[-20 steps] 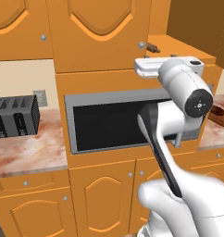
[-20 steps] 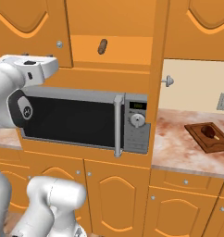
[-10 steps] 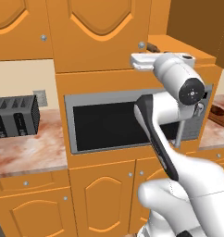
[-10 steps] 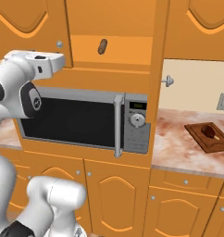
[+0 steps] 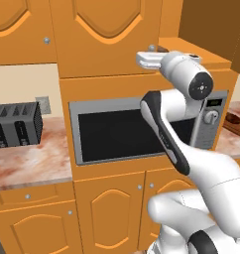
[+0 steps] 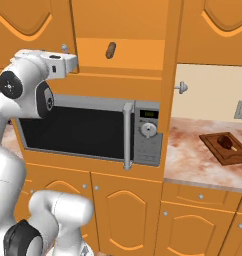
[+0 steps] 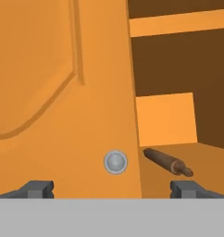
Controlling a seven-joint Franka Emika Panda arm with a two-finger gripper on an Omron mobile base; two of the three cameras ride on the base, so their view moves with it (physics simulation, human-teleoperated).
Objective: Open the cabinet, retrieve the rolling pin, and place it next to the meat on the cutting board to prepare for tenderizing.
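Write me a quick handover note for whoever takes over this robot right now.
Gripper: open, empty, facing the round silver knob of the closed left door of the tall orange wooden cabinet.
Right door is open; the slim brown wooden rolling pin lies on the shelf inside.
Small dark reddish meat lump sits on the dark brown cutting board on the counter right of the microwave.
Left: grasp the pin, place it beside the meat.

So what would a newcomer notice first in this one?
The slim brown wooden rolling pin lying on the shelf of the tall orange wooden cabinet, one door already open. Its other door, with a round silver knob, stands shut right ahead of the open gripper, above the steel-framed microwave.
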